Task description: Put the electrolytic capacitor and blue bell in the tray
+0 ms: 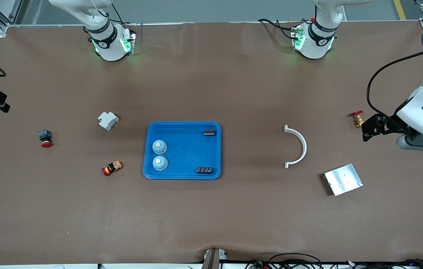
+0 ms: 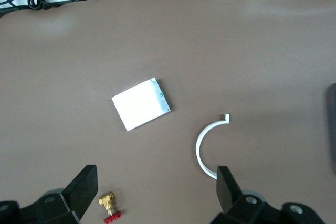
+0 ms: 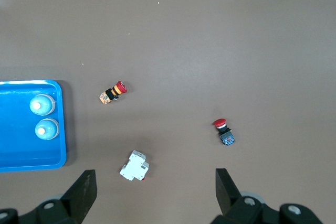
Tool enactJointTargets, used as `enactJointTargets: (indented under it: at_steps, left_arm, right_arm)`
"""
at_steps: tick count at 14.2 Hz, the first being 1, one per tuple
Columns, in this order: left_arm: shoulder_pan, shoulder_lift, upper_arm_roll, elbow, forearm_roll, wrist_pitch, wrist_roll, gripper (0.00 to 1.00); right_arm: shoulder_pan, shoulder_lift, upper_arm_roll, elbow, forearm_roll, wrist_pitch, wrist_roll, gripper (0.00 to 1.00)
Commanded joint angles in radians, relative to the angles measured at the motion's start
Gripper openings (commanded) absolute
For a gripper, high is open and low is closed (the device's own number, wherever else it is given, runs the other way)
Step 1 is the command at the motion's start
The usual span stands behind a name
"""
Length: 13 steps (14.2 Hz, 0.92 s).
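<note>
you are at the end of the job, or very near it, by the look of things: the tray (image 1: 182, 150) sits mid-table and holds everything asked for. two blue bells (image 1: 159, 147) stand side by side along its edge toward the right arm's end. two small dark ribbed parts, which i take for the capacitors (image 1: 209, 131), lie in the two corners toward the left arm's end, one farther from the front camera, one nearer.

the left arm is moving; the right arm waits. the left gripper (image 2: 152, 192) hangs over the table's edge at the left arm's end, fingers spread and empty, above the brass valve (image 1: 357, 118). the right gripper (image 3: 152, 192) shows only in its wrist view, fingers spread and empty, over the white breaker (image 3: 134, 165).

your next move calls for little: check that nothing named lies outside the tray. the red buttons (image 1: 111, 168), white arc (image 1: 296, 147) and metal plate (image 1: 343, 179) stay on the table.
</note>
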<state>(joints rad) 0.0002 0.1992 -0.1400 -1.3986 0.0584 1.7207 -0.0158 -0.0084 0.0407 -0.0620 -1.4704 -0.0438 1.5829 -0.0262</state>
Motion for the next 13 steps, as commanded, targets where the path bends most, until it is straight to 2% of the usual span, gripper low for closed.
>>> enactJointTargets:
  at_steps: [1, 5, 13]
  left_arm:
    - [-0.006, -0.059, 0.025, -0.026, -0.031, -0.053, 0.008, 1.00]
    - [0.003, -0.093, 0.020, -0.063, -0.031, -0.078, 0.008, 1.00]
    - [0.009, -0.118, 0.002, -0.071, -0.080, -0.132, -0.013, 1.00]
  right_arm:
    - [0.004, 0.011, 0.002, 0.027, -0.007, -0.018, 0.002, 1.00]
    - [0.004, 0.011, 0.002, 0.025, -0.007, -0.018, -0.001, 1.00]
    - [0.002, 0.013, 0.002, 0.027, -0.007, -0.017, -0.003, 1.00]
